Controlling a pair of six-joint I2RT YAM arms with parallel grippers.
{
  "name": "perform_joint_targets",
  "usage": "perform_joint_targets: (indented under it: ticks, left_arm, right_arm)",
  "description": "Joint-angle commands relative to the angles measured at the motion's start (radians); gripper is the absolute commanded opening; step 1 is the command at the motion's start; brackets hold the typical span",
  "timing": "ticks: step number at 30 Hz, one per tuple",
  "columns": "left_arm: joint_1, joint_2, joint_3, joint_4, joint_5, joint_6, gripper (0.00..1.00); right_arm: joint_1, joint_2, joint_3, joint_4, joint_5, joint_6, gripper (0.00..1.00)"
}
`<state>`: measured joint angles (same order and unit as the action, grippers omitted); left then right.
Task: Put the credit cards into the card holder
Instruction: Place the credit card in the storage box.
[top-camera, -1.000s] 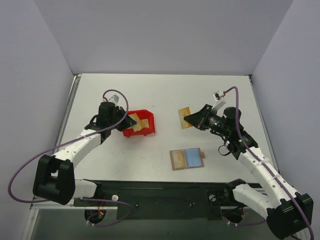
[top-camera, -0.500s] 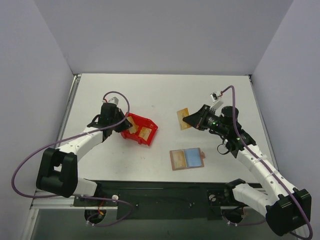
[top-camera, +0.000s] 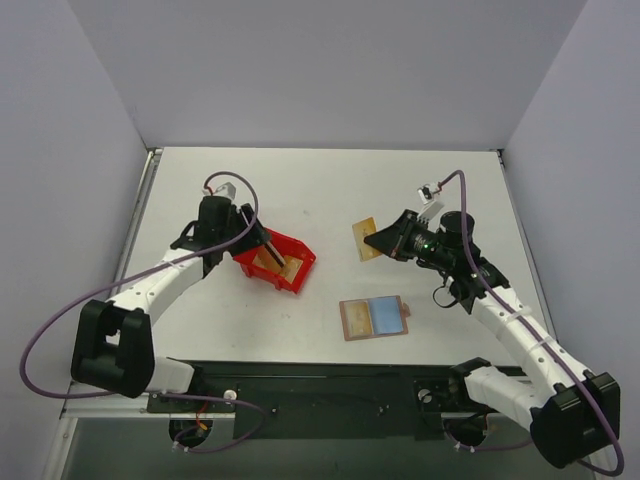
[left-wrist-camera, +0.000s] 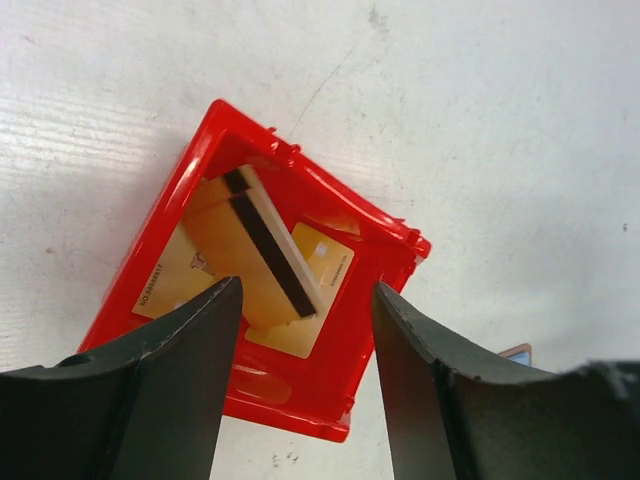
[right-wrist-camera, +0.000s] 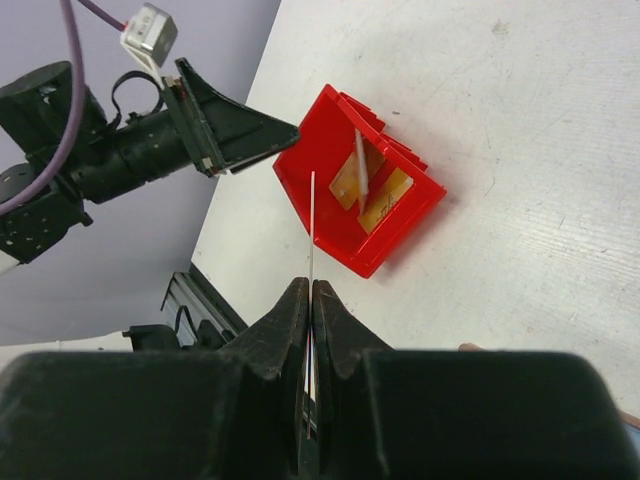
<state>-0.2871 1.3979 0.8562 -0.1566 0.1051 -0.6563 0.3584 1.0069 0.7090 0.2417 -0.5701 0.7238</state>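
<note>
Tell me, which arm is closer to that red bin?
Left. The left end effector hangs right over the red bin, open. The right end effector is well off to the bin's right, pinching a gold card.

- One gold card (left-wrist-camera: 168, 285) in the red bin (left-wrist-camera: 150, 232) has tiny print along its edge.
- It starts with "NO."; the numbers after are too small to read.

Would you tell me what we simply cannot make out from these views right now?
Count of credit cards in the red bin: left wrist view, they overlap and the left gripper covers their lower edges.
Face of the card in the right gripper: right wrist view, edge-on.
Card holder slots: top view, too small.
</note>
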Motion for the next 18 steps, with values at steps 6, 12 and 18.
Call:
perform_joint_targets:
  ticks: [6, 12, 18]
  left_arm:
    - [-0.012, -0.187, 0.017, 0.197, 0.183, -0.032, 0.65]
    - [-0.119, -0.235, 0.006, 0.364, 0.278, -0.098, 0.66]
    - [-0.234, -0.214, -0.003, 0.518, 0.295, -0.164, 0.67]
  right_arm:
    - [-0.03, 0.065, 0.026, 0.157, -0.16, 0.1, 0.0]
    - [-0.094, 0.157, -0.065, 0.595, -0.286, 0.432, 0.0]
    - [-0.105, 0.226, -0.077, 0.794, -0.326, 0.588, 0.0]
